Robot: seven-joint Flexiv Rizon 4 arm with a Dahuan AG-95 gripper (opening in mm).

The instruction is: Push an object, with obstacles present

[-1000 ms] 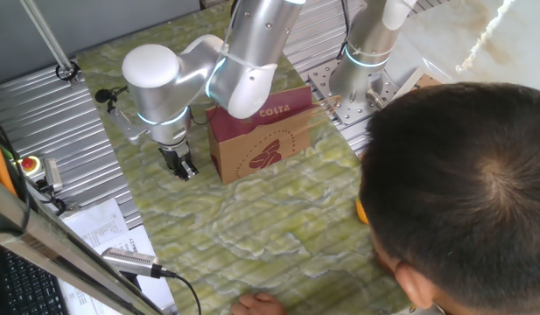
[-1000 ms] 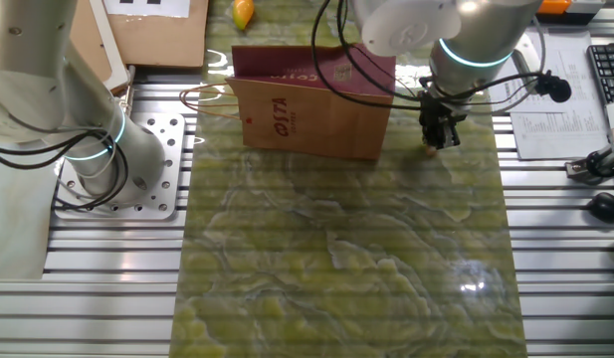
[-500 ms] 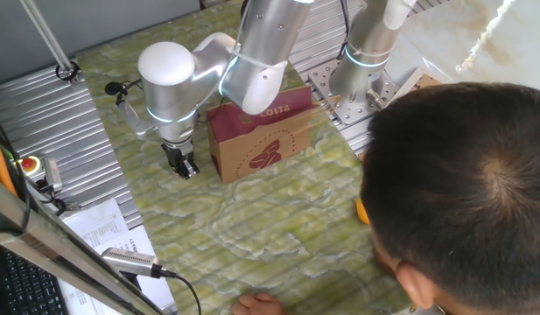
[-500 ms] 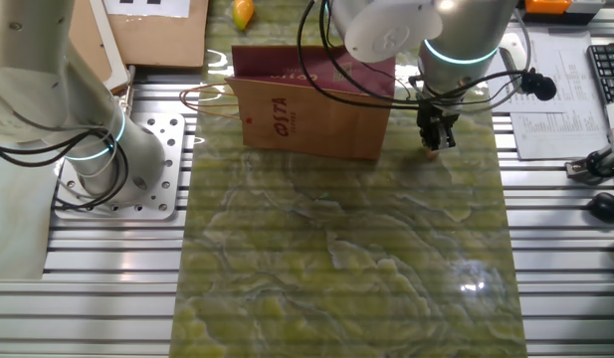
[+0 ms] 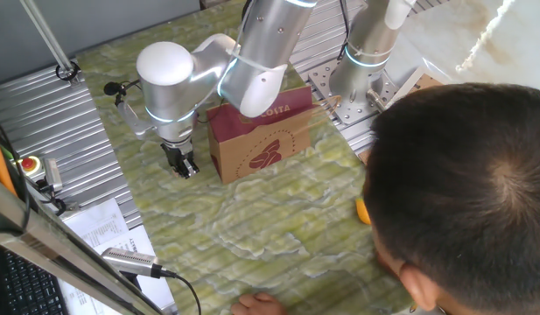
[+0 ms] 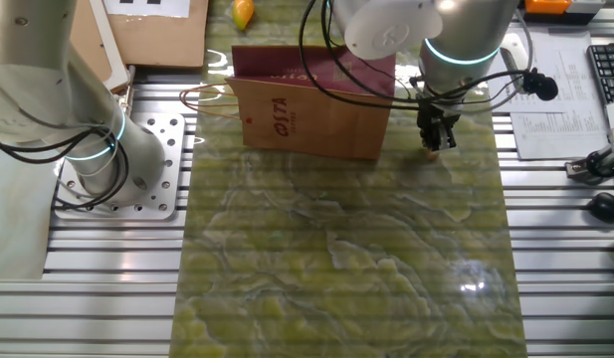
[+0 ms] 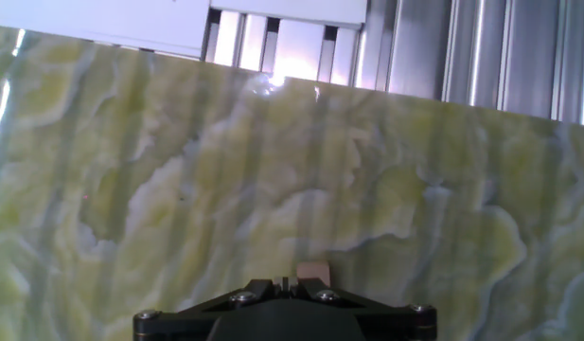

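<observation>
The object, a tiny pale tan cube (image 7: 312, 271), lies on the green marbled mat right in front of my fingertips and a little to their right in the hand view. My gripper (image 7: 284, 282) is shut with nothing held, its tips down at the mat. From the fixed cameras, my gripper (image 5: 184, 166) (image 6: 436, 140) stands just beside the end of the obstacle, a brown COSTA paper bag (image 5: 261, 144) (image 6: 311, 109) with a maroon top band. The cube shows as just a tiny tan bit at my fingertips there.
A second arm's base (image 6: 117, 159) (image 5: 366, 61) stands off the mat beyond the bag. An orange-yellow lump (image 6: 244, 13) (image 5: 362, 212) lies at the mat's edge. A person's head (image 5: 462, 192) blocks the lower right of one fixed view. Ribbed metal table (image 7: 519, 57) borders the mat.
Between one second and half a second ago my gripper and wrist shifted slightly toward the bag's end. It has held nearly still since, and the bag has not moved.
</observation>
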